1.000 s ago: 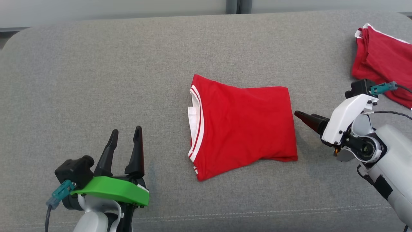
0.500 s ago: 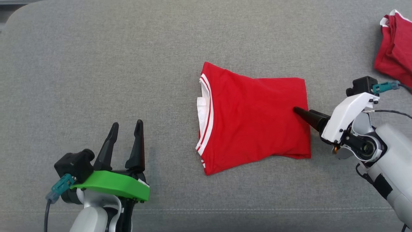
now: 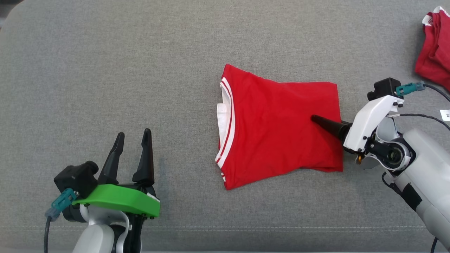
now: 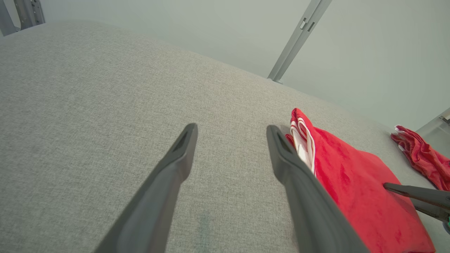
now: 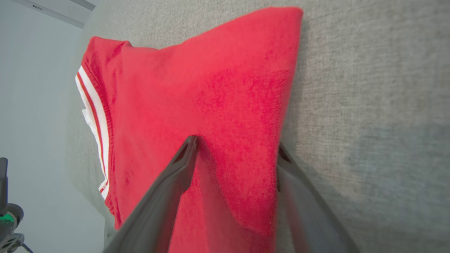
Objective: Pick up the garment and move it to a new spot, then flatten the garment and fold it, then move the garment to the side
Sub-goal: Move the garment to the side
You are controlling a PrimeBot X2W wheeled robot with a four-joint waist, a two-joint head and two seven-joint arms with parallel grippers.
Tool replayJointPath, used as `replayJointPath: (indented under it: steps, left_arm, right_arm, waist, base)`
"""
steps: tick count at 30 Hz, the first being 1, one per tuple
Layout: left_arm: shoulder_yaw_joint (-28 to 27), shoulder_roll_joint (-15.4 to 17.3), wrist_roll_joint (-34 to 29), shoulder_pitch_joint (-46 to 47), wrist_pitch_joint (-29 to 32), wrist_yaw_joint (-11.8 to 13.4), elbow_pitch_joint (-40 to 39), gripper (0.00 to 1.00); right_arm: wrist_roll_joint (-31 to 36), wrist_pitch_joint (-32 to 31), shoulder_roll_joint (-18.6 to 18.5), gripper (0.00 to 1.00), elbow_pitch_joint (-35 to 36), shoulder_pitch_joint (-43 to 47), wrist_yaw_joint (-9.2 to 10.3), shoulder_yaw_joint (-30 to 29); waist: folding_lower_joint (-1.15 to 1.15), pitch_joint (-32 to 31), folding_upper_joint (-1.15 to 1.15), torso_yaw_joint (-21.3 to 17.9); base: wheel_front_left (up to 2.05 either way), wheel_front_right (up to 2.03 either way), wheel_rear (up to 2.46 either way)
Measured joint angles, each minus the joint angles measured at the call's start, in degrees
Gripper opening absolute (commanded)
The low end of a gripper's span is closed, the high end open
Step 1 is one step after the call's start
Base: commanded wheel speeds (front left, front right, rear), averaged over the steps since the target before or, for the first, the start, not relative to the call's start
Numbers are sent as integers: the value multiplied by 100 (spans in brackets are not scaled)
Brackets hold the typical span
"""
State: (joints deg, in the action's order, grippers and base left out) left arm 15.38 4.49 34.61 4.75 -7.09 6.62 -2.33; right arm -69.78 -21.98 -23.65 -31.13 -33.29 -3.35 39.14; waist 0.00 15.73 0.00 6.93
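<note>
Approach of right gripper (image 3: 316, 120) onto folded red T-shirt (image 3: 277, 130); grasp not yet closed.
Within the last second the fingers were brought from just beside the shirt's right edge to over it, jaws spread wide, nothing held; the move-to-side pickup is judged to be starting. The shirt is laid mid-way across the grey upholstered surface (image 3: 105, 70). The left gripper (image 3: 132, 135) is parked near the front, fully spread, empty. In the right wrist view the fabric edge is seen between both fingers; in the head view the fingers overlap and that straddle cannot be read. A second red garment (image 3: 434, 45) is seen far right.

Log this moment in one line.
stage: folded, pre-grasp | right gripper: open, straddling edge of folded garment | left gripper: open, idle over cushion
</note>
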Motion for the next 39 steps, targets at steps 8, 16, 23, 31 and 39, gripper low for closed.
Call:
replayJointPath:
  steps: [8,16,23,31,39]
  left_arm:
    - [4,-16,0,3,0,2,1,100]
    - [-105,-20,-1,4,-11,4,1,100]
    - [-35,-20,-15,4,-26,5,-11,100]
    - [224,-19,-104,15,5,-10,-9,100]
    - [487,-24,-155,42,153,-59,-36,100]
  right_arm:
    - [24,29,58,0,-97,-123,-62,-23]
    - [105,103,-43,0,-92,-408,-120,-82]
    - [289,149,-360,0,-114,-660,-108,-170]
    - [333,162,-457,0,-190,-745,-10,-220]
    - [438,115,-639,0,-180,-994,71,-224]
  waist:
    - [0,40,0,42]
    - [0,3,0,-2]
    - [0,-87,0,-234]
    - [0,-254,0,-655]
    - [0,-372,0,-1030]
  base:
    - [0,0,0]
    - [0,0,0]
    - [0,0,0]
    - [0,0,0]
    - [0,0,0]
